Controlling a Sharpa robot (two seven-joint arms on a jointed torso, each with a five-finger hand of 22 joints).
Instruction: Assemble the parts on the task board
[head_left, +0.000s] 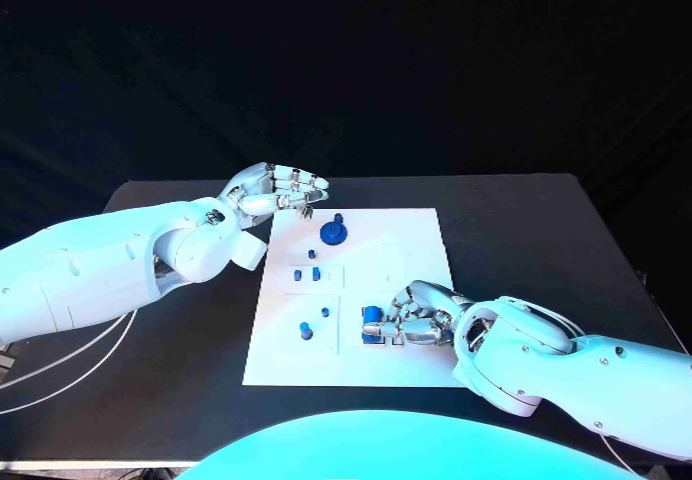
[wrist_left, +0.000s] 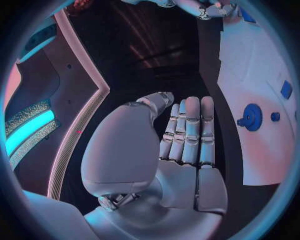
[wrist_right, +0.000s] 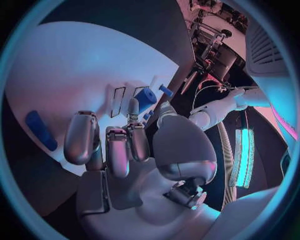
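right hand (head_left: 411, 318) curled over a blue part (head_left: 378, 331) on the task board (head_left: 404, 250), apparently seating it; grip unclear; left hand (head_left: 274, 192) hovered empty, fingers straight.

The white board (head_left: 411, 235) lies in the middle of the black table (head_left: 534, 230). The table has bare room on both sides of the board and behind it. The left hand (head_left: 274, 192) hangs over the board's far left corner, so that corner is blocked. Just beside it stands a round blue piece (head_left: 333, 234). The right hand (head_left: 414, 315) sits low on the board's near right part, touching a blue cylinder (head_left: 378, 335). Other small pieces (head_left: 306, 273) stand down the board's left side. The far right part of the board is bare.
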